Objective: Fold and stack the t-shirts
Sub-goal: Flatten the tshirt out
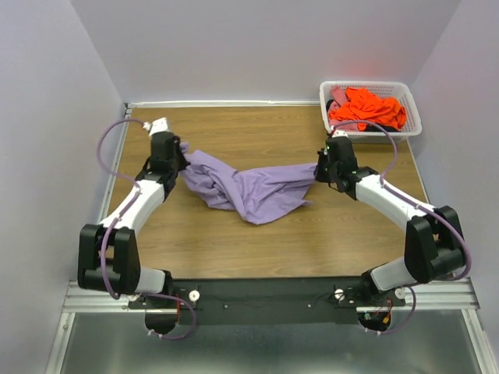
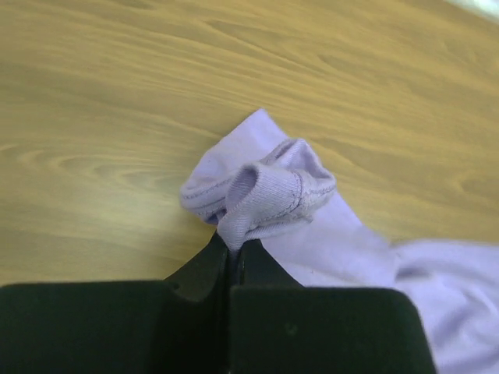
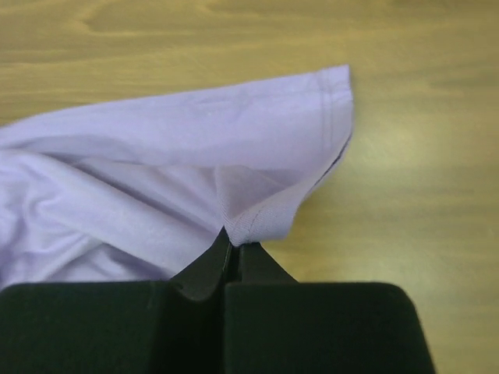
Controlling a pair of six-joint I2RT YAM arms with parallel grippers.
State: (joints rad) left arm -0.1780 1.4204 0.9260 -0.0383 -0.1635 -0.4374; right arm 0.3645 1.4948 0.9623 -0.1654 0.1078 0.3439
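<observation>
Lavender t-shirt lies rumpled across the middle of the tabletop, strung left to right between the 2 arms. Its bulk sags toward the near edge at centre. Not folded.

Left gripper: jaws pressed together, pinching a bunched, ribbed and stitched edge of the shirt. In the wrist view that edge curls into a small roll right at the fingertips, and the rest of the cloth trails off to the right over bare wood. This grip sits toward the left edge of the tabletop, about midway front to back.

Right gripper: jaws likewise closed, nipping a fold of hemmed edge. In the wrist view a double-stitched hem runs just beyond the tips and the fabric spreads away to the left. This grip sits right of centre, near the basket.

Between the 2 grips the cloth is slack and creased, resting on the wood.

White lattice basket stands at the far right corner. It holds 1 orange shirt, heaped, and 1 pink shirt at its left side. Both are well apart from the lavender shirt.
</observation>
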